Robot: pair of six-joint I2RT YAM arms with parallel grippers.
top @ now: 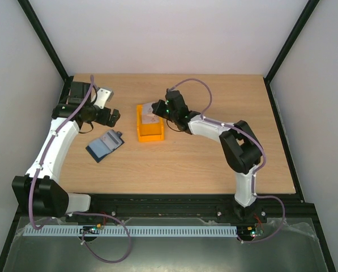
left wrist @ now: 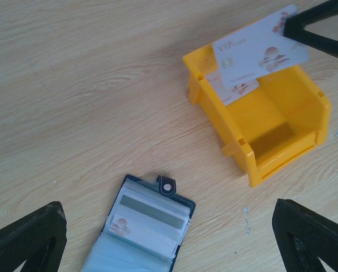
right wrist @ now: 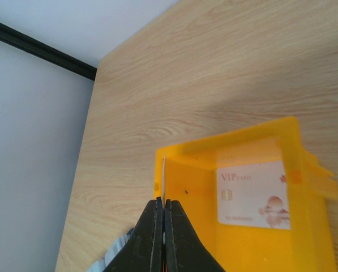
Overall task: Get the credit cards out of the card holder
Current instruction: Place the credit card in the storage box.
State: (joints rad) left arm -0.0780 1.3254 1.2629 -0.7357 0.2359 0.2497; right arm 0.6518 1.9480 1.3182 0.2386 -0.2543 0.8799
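Observation:
The dark navy card holder [top: 105, 145] lies open on the table, snap tab up. In the left wrist view the holder [left wrist: 146, 226] shows a pale card [left wrist: 136, 225] in its clear sleeves. My left gripper [top: 113, 117] is open and empty, above and just behind the holder; its fingertips [left wrist: 27, 238] stand wide apart. My right gripper [top: 157, 107] is shut on a white VIP card [left wrist: 259, 48], held over the orange bin [top: 150, 133]. That card shows edge-on [right wrist: 164, 175] between the right gripper's [right wrist: 164, 207] closed fingers. Another VIP card [right wrist: 252, 194] leans inside the bin.
The orange bin [left wrist: 282, 141] stands right of the holder, its open front facing the near edge. Grey walls with black frame posts [top: 44, 39] close in the table at left, back and right. A metal bracket [top: 103, 96] sits by the left wrist.

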